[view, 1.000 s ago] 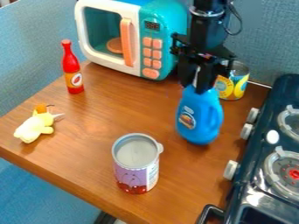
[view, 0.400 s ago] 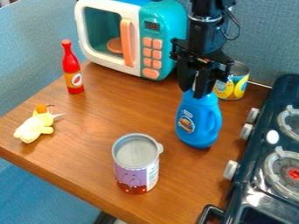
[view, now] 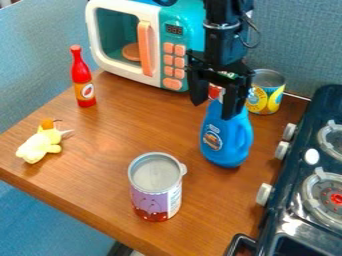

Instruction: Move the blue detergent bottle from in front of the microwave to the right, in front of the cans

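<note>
The claw [view: 214, 109], its fingers spread open at the top of the blue detergent bottle [view: 226, 141], grips nothing; the bottle stands upright, unlifted, on the table [view: 100, 155] near the stove [view: 327, 105].

Teal microwave [view: 161, 44], red bottle [view: 82, 80], yellow toy [view: 40, 145], purple can [view: 154, 200], yellow-labelled can [view: 264, 99], dark stove [view: 288, 192]

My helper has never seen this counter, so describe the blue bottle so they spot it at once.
Find the dark stove on the right, then look just left of its knobs, on the wooden table. Below the open black gripper is a wide blue bottle. Its side handle sets it apart from the slim red bottle.
</note>
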Robot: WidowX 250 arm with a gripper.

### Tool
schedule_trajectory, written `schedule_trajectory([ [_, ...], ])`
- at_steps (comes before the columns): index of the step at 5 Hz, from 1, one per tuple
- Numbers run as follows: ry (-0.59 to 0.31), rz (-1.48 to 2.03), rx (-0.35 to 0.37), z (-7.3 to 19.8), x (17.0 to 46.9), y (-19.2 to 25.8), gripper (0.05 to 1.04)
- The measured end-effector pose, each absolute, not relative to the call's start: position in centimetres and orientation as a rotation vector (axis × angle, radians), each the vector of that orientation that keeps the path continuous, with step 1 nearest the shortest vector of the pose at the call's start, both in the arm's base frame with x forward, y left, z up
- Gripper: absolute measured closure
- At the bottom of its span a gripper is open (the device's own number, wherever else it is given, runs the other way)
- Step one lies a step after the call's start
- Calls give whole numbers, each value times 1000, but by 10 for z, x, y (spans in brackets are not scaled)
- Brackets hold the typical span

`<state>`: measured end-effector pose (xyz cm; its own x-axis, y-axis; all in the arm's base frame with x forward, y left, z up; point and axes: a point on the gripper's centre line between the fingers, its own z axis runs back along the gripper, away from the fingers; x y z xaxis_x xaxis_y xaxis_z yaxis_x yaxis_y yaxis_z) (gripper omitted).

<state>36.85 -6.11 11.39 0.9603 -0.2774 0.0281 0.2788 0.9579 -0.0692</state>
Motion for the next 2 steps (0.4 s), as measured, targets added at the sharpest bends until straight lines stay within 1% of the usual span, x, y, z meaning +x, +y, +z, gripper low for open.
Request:
schedule_trajectory([
  [1, -47, -294, -106, 119, 369, -57, 74],
  [2, -43, -266, -52, 135, 358, -36, 79],
])
